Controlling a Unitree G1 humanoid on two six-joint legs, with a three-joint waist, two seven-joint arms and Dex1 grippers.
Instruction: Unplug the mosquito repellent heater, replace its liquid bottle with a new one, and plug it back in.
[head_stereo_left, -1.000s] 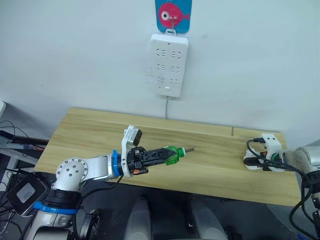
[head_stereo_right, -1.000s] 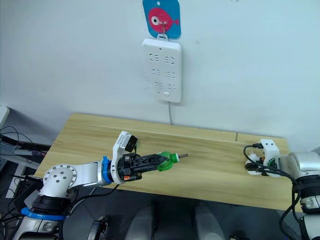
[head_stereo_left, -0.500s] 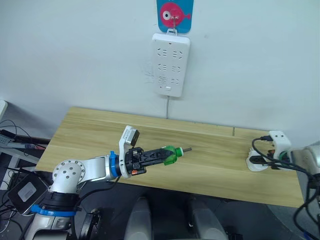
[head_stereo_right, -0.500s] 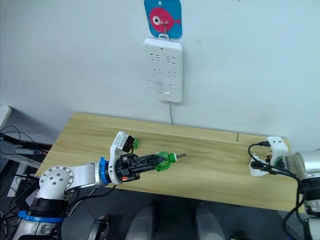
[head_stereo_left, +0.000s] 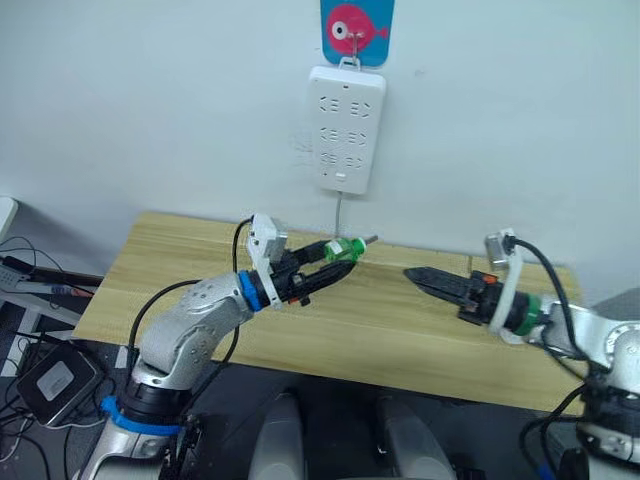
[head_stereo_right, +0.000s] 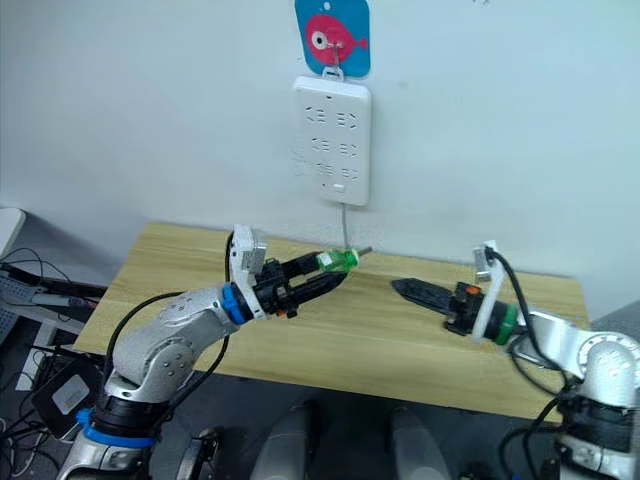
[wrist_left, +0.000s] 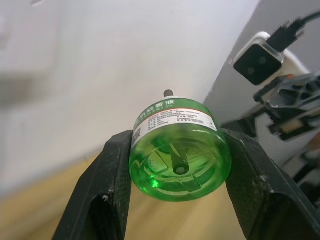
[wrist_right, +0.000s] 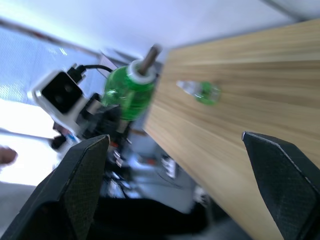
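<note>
Since a second earlier, only the right arm had lifted higher. The left gripper (head_stereo_left: 330, 262) clamped the green liquid bottle (head_stereo_left: 343, 249) mid-air below the power strip (head_stereo_left: 344, 128); the right gripper (wrist_right: 175, 185) gaped empty. Probably light, slick and rigid, the bottle was best held around its body, away from the wick.

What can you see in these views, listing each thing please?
Table: one, light wood, against the wall.
Power strip: one, white, hung on the wall above the table.
Fish sign: one, blue with a pink fish, above the strip.
Bottle: one, green, held above the table.
Small item: one, green and clear, lying on the table.
Left tool: black, shut on the bottle.
Right tool: black, open, over the table.
</note>
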